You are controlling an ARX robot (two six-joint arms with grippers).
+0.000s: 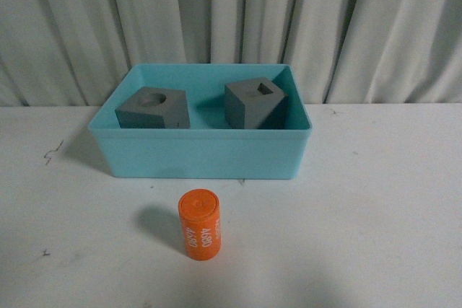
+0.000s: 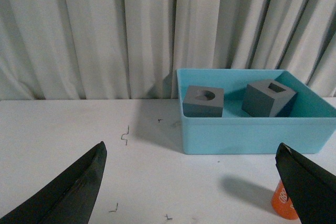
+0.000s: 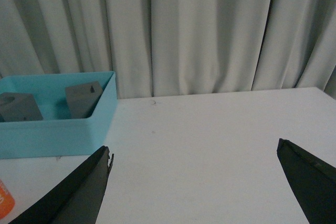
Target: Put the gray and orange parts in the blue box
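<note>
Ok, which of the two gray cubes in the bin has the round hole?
The gray cube on the robot's left in the blue box; the right cube has a square slot instead.

Count of gray cubes: 2, i.e. 1 cube with round recess (image 1: 152, 109) and 1 cube with rectangular slot (image 1: 254, 104). There is 1 orange cylinder (image 1: 199, 223) and 1 blue box (image 1: 202, 153). Parts altogether: 3 (2 gray + 1 orange). Of these, 2 are inside the box and 1 is outside it. There is 1 white surface (image 1: 375, 200) and 1 pale curtain (image 1: 216, 12) w/ many folds. Hands: 2, the left hand (image 2: 191, 148) and the right hand (image 3: 194, 147), each w/ 2 dark fingers (image 2: 68, 192), so 4 in total. Small dark marks (image 2: 125, 135) on the surface: approx. 4, exact no. not clear.
</note>
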